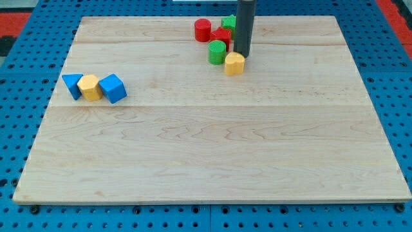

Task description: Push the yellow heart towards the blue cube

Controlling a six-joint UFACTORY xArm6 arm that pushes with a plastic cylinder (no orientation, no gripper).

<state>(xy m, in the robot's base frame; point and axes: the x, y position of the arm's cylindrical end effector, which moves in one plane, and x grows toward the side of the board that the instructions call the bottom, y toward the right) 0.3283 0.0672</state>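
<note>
my tip (241, 55) sits at 1 o'clock of the small yellow heart block (234, 64), no claw here; shove toward 8 o'clock at the blue wooden cube (112, 88), skirting the green cylinder (217, 51)

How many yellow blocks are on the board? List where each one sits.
2. The yellow heart sits near the view's top, just below my tip. The other yellow block sits at the view's left, between the blue triangle and blue cube.
</note>
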